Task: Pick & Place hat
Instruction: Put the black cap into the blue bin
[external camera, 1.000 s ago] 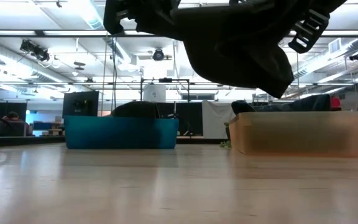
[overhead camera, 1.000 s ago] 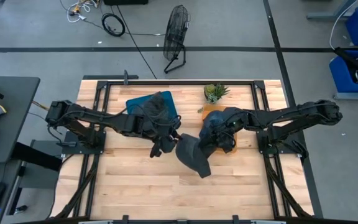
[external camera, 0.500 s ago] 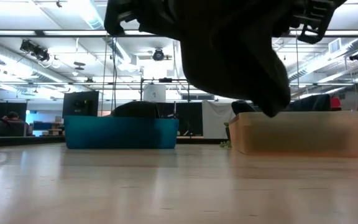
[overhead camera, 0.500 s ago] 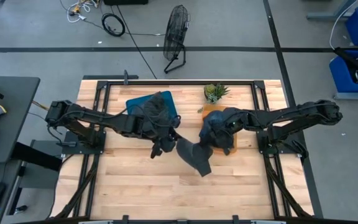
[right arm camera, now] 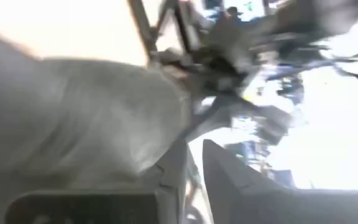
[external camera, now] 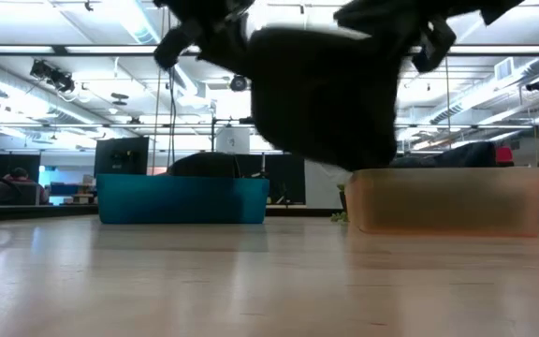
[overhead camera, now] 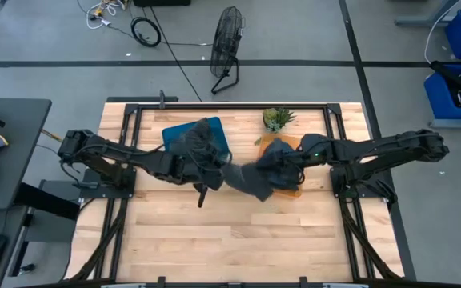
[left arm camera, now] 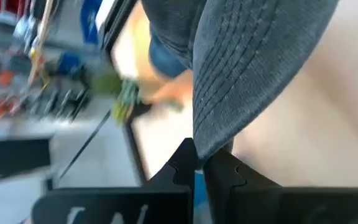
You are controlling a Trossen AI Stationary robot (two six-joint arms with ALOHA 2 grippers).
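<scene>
Hat: the dark hat hangs in the air between your two grippers, above the table.
Left gripper: clamped on the brim edge.
Right gripper: opening, not holding the hat.
Key relation: orange bin sits directly under the right gripper, nearer that arm.
Views: the low view shows the hat clear of the table; the high view hides that.

wooden table, teal bin, orange bin, plant

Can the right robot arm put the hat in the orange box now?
No. The right gripper is opening, without the hat, right beside the orange box, above the table, and the left gripper clamps the brim.
</scene>
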